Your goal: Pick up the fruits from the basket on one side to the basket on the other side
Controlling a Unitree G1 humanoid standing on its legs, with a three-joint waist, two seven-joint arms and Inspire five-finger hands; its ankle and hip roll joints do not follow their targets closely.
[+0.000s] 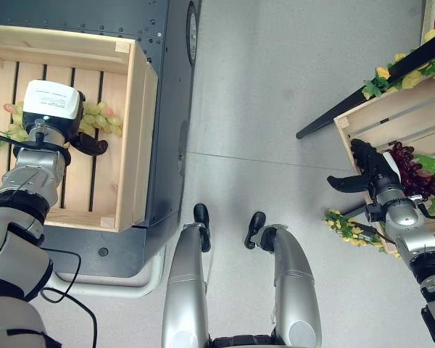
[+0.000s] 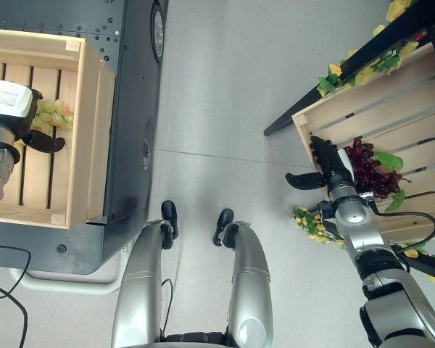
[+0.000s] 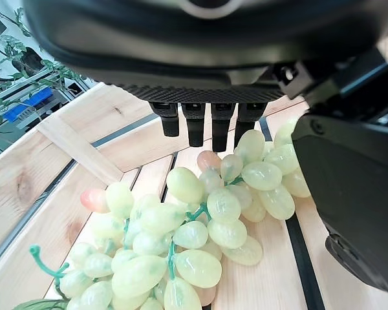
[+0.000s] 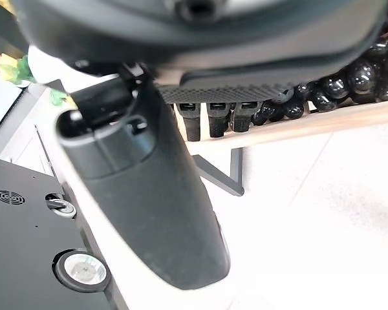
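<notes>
Dark grapes [image 1: 409, 168] are lying just past your right hand [image 1: 367, 168] — fingers straight, nothing held; left hand [image 1: 83, 141] is hovering relaxed over green grapes [image 3: 181, 245].

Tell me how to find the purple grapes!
Look at the slatted wooden crate on the robot's right. The purple grapes lie in it, just past the right hand. They are dark, unlike the yellow flowers at the crate's edge.

A dark grey metal cart [image 1: 167, 109] with a caster wheel [image 1: 193, 32] stands on the pale grey floor [image 1: 275, 94]. A black stand leg [image 1: 326, 125] slants across the floor, with yellow-and-green artificial foliage [image 1: 344, 226] near it.
</notes>
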